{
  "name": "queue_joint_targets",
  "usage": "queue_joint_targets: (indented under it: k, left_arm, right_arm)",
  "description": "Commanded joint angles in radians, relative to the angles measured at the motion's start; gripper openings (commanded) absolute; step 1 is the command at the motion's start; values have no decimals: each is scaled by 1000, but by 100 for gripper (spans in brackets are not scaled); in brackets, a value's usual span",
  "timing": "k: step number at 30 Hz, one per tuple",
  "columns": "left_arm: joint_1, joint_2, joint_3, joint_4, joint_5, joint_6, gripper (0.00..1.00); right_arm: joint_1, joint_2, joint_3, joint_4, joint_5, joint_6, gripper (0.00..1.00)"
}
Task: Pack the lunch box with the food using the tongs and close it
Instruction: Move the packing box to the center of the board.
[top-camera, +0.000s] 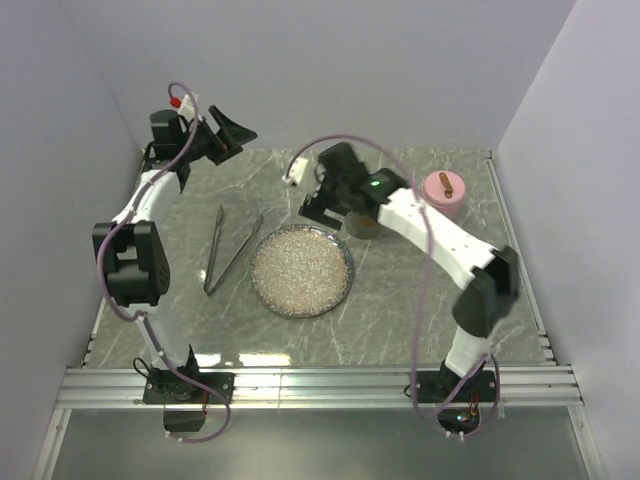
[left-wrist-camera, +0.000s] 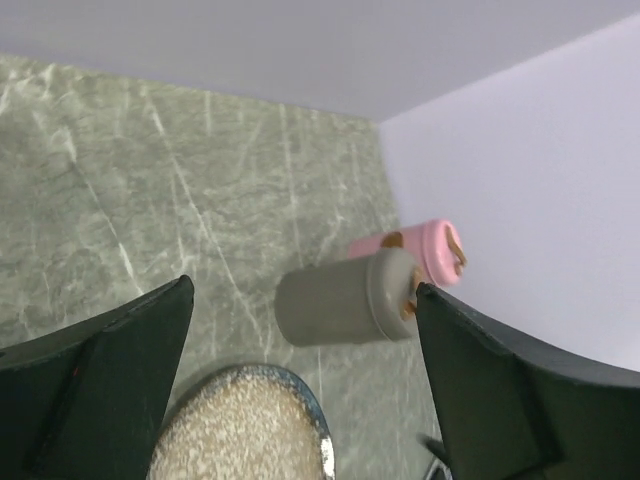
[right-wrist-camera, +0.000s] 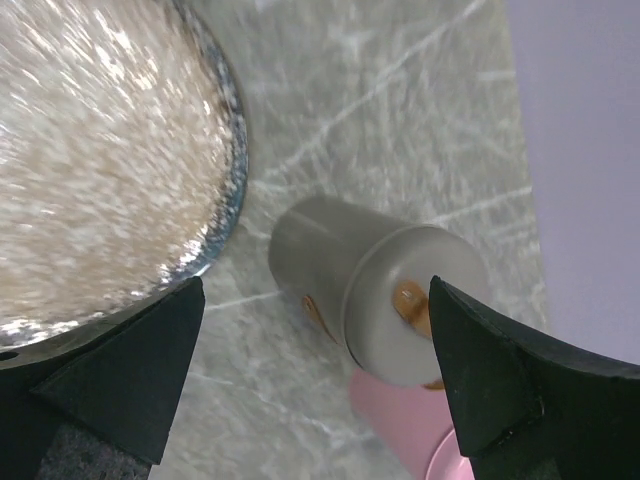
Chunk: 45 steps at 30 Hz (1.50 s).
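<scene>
The right pincer (right-wrist-camera: 315, 300) hangs wide open and empty high above the table near the grey tub (right-wrist-camera: 350, 270), its fingers not yet around the lid. The pink tub (top-camera: 443, 195) stands to the right of the grey one, and the two look like tiers of the lunch box. The main risk here, I judge, is an off-centre descent. One finger could land on the lid edge or its brown clasp and shove the grey tub into the pink one or tip it over. The plate (top-camera: 302, 272) sits just beside the grey tub on the other side, so a sideways nudge could also ride the tub onto its rim. The left pincer (top-camera: 235, 140) is also wide open and holding nothing, raised high near the back left and well apart from everything. The tongs (top-camera: 236, 254) lie flat on the surface (top-camera: 420, 310) left of the plate, untouched by either arm. They are thin and low, so a grab could skid them away or squeeze only one arm. No food shows anywhere and the plate looks bare, so whether it is packed cannot be told. If both arms work over the plate together, they may clash.
</scene>
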Motion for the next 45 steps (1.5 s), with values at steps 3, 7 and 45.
queue_joint_targets:
  k: [3, 7, 45]
  left_arm:
    - [92, -115, -52, 47, 212, -20, 99]
    - [121, -164, -77, 57, 221, -30, 99]
    - [155, -100, -109, 202, 266, -230, 99]
  right_arm:
    - [80, 145, 41, 63, 421, -96, 100]
    - [117, 204, -13, 178, 531, -164, 100]
    - [-24, 376, -261, 507, 714, -354, 100]
